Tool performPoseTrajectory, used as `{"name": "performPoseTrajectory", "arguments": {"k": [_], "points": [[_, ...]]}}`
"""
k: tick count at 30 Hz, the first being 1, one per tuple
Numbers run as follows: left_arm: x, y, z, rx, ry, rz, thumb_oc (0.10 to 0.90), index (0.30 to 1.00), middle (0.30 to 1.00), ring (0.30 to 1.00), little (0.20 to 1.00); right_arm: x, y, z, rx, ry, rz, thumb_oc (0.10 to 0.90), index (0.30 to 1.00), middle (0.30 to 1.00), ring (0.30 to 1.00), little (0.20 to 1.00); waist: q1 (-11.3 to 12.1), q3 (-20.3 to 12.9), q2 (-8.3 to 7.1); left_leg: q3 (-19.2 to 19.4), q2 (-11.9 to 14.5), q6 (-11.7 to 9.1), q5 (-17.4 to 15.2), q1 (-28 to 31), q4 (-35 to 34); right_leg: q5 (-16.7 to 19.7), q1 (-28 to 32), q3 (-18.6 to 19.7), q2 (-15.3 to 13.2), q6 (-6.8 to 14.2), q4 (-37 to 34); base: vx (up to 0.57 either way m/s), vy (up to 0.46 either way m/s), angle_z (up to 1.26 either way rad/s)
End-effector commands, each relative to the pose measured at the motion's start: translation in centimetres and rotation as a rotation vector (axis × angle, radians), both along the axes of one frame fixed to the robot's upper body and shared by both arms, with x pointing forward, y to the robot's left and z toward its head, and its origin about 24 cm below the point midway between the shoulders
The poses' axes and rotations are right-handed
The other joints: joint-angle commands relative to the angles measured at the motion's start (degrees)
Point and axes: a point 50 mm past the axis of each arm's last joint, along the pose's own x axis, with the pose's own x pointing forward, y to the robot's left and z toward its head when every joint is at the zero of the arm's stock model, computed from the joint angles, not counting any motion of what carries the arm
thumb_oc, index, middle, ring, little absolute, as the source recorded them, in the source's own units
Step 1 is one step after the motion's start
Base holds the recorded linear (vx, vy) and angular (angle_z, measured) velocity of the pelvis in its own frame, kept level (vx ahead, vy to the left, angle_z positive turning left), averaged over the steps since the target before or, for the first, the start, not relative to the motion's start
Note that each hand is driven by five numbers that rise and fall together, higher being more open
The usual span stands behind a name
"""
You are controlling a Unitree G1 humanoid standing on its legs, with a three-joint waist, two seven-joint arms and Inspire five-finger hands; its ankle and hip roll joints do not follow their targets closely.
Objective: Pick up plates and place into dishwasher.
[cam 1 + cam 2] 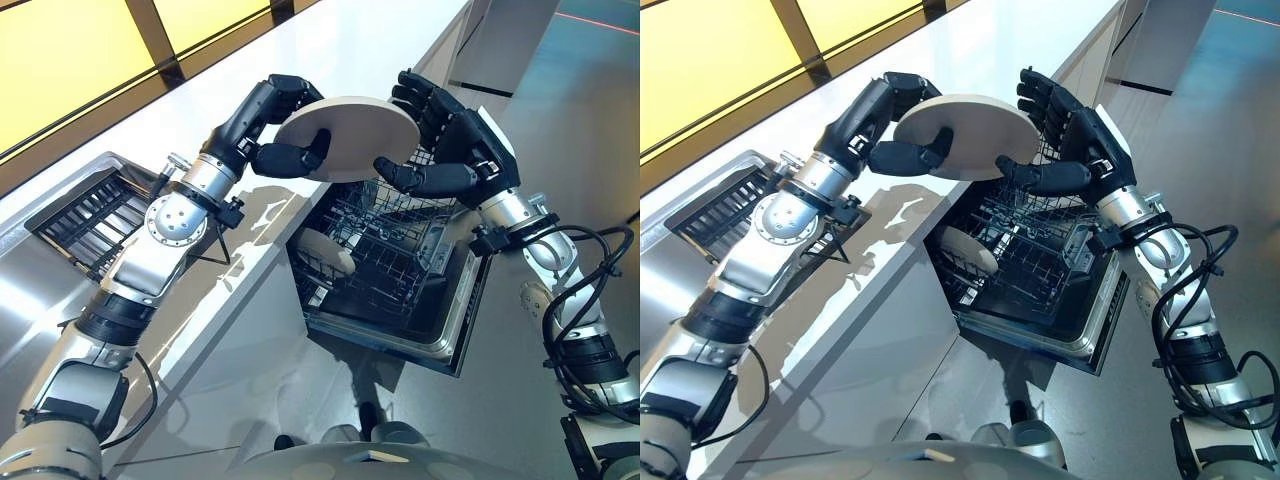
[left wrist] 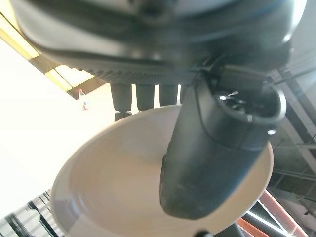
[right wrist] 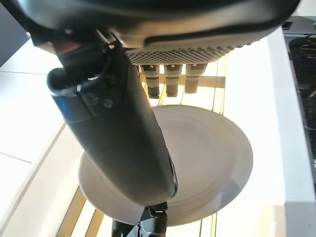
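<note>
White countertop (image 1: 330, 60), sink with dark rack (image 1: 85, 215), grey floor (image 1: 570, 130)

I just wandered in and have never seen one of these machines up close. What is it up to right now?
It is loading a dishwasher. The left robot hand grips a pale round plate by one edge, thumb over its near face and fingers behind it. The right robot hand is at the opposite edge with its fingers straight. The plate hangs above the open dishwasher, whose wire rack is pulled out and already holds another plate.
</note>
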Motion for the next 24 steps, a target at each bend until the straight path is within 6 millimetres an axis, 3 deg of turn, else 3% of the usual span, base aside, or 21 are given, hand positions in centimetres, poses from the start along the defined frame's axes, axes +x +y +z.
{"name": "performPoseTrajectory", "arguments": {"k": [1,12,13,14,15,24], "points": [[0.3,-1.3,5.8,-0.081,-0.182,-0.076,0.1,0.3,0.3,0.3,0.2,-0.5,2.1,5.4,0.079,-0.251,0.094,0.8,0.9,0.9,0.9,0.9,-0.6,-6.3,-2.21,-1.3,-3.5,2.7,-1.4,-0.5,0.1,1.0,1.4,-1.7,1.9,2.2,0.2,0.0,0.0,0.0],[0.5,-3.3,5.1,-0.085,-0.131,-0.166,0.1,0.3,0.3,0.3,0.2,0.7,3.6,6.0,0.082,-0.207,0.156,0.8,0.9,0.9,0.9,0.9,-0.1,-6.7,-2.58,-1.7,-3.5,2.7,-1.3,-0.5,0.1,1.0,1.6,-2.1,1.8,2.1,0.2,0.0,0.0,0.0],[0.5,-3.5,5.1,-0.081,-0.134,-0.17,0.1,0.3,0.3,0.3,0.2,0.8,3.8,5.9,0.076,-0.2,0.168,0.665,0.785,0.785,0.785,0.765,-0.1,-6.8,-2.64,-1.7,-3.5,2.8,-1.3,-0.5,0.1,1.0,1.6,-2.1,1.9,2.1,0.2,0.01,-0.013,0.03],[0.5,-3.6,5.1,-0.078,-0.139,-0.172,0.1,0.3,0.3,0.3,0.2,0.8,3.9,5.8,0.069,-0.195,0.178,0.149,0.342,0.342,0.342,0.249,-0.1,-6.8,-2.66,-1.8,-3.5,2.8,-1.3,-0.5,0.1,1.0,1.6,-2.1,1.9,2.1,0.2,0.0,0.0,0.0],[0.5,-3.7,5.2,-0.077,-0.143,-0.176,0.1,0.3,0.3,0.3,0.2,0.9,4.1,5.6,0.06,-0.188,0.196,0.1,0.3,0.3,0.3,0.2,0.0,-6.9,-2.71,-1.8,-3.5,2.8,-1.3,-0.5,0.1,1.0,1.6,-2.1,1.9,2.0,0.2,0.0,0.0,0.0],[0.0,-3.2,6.9,-0.055,-0.247,-0.147,0.1,0.3,0.3,0.3,0.2,1.6,3.9,4.1,-0.031,-0.085,0.221,0.1,0.3,0.3,0.3,0.2,0.2,-7.0,-2.92,-1.9,-3.3,2.7,-1.3,-0.4,0.1,0.7,1.9,-2.5,1.8,1.9,0.2,0.0,0.0,0.0]]}}
